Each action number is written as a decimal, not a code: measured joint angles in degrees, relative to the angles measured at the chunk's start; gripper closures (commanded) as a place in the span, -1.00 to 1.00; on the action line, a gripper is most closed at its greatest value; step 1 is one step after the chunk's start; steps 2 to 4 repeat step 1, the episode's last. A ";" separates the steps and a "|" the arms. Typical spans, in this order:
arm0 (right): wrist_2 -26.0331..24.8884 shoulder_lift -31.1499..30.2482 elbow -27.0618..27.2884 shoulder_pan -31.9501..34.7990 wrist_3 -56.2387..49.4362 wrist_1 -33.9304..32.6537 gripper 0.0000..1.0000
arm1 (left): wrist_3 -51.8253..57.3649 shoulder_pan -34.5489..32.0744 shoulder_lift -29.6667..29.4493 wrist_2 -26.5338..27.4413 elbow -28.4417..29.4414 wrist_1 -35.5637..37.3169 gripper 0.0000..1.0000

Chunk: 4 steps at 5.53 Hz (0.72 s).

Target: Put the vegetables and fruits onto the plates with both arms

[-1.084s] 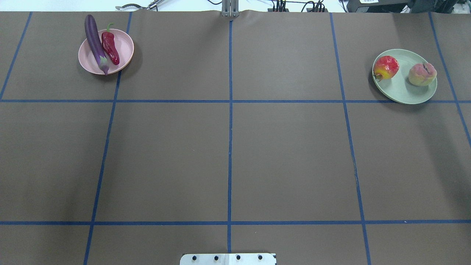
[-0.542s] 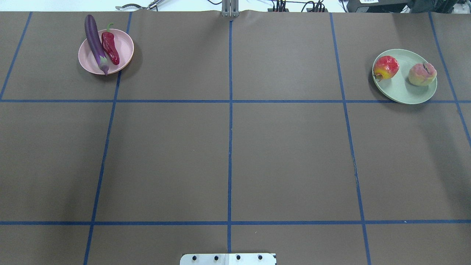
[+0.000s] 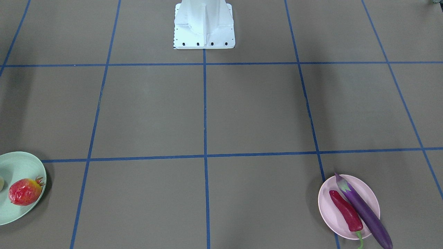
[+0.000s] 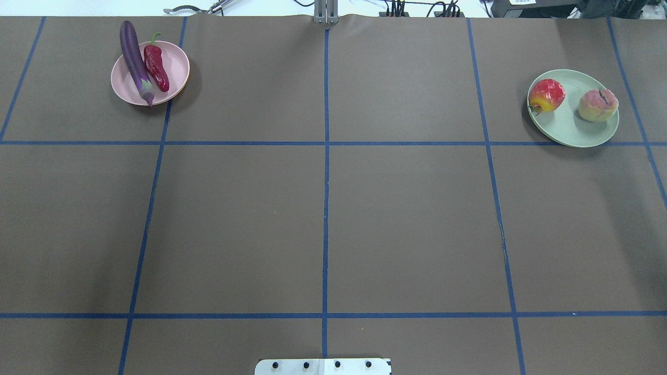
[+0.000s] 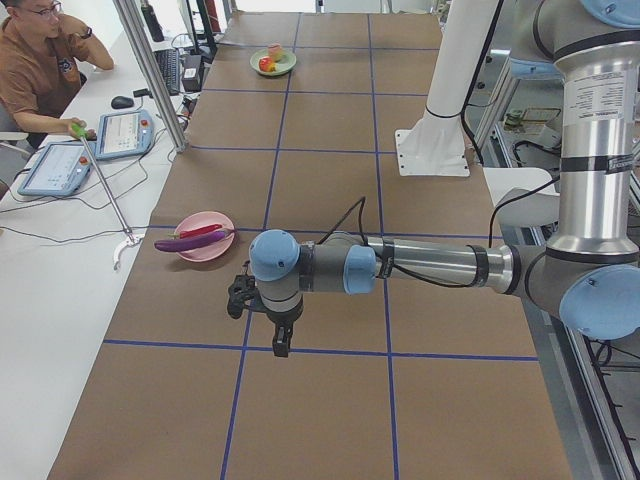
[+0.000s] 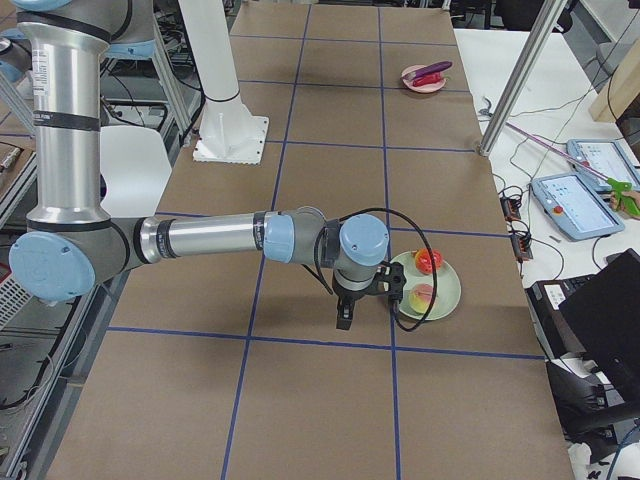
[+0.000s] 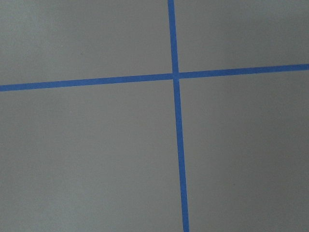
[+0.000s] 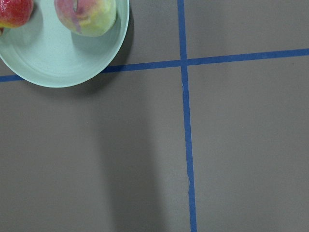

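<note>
The purple eggplant (image 4: 134, 60) and red chili pepper (image 4: 156, 67) lie side by side on the pink plate (image 4: 176, 62) at the far left. The pomegranate (image 4: 547, 95) and peach (image 4: 597, 105) sit on the mint green plate (image 4: 570, 129) at the far right. My left gripper (image 5: 280, 340) shows only in the exterior left view, above bare table near the pink plate (image 5: 205, 250). My right gripper (image 6: 345, 318) shows only in the exterior right view, beside the green plate (image 6: 445, 290). I cannot tell whether either is open or shut. The right wrist view shows the peach (image 8: 87, 14) on the green plate (image 8: 53, 63).
Blue tape lines (image 4: 325, 156) divide the brown table into squares. The white mounting base (image 3: 204, 24) stands at the robot's edge. An operator (image 5: 40, 55), tablets (image 5: 120, 135) and a metal post (image 5: 150, 70) are beyond the table's far edge.
</note>
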 measured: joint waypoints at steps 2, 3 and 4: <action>0.03 0.04 0.04 0.00 0.00 0.17 -1.00 | -0.03 0.04 -0.08 0.03 0.00 0.02 -1.00; 0.03 0.04 0.04 0.00 0.00 0.17 -1.00 | -0.03 0.04 -0.08 0.03 0.00 0.02 -1.00; 0.03 0.04 0.04 0.00 0.00 0.17 -1.00 | -0.03 0.04 -0.08 0.03 0.00 0.02 -1.00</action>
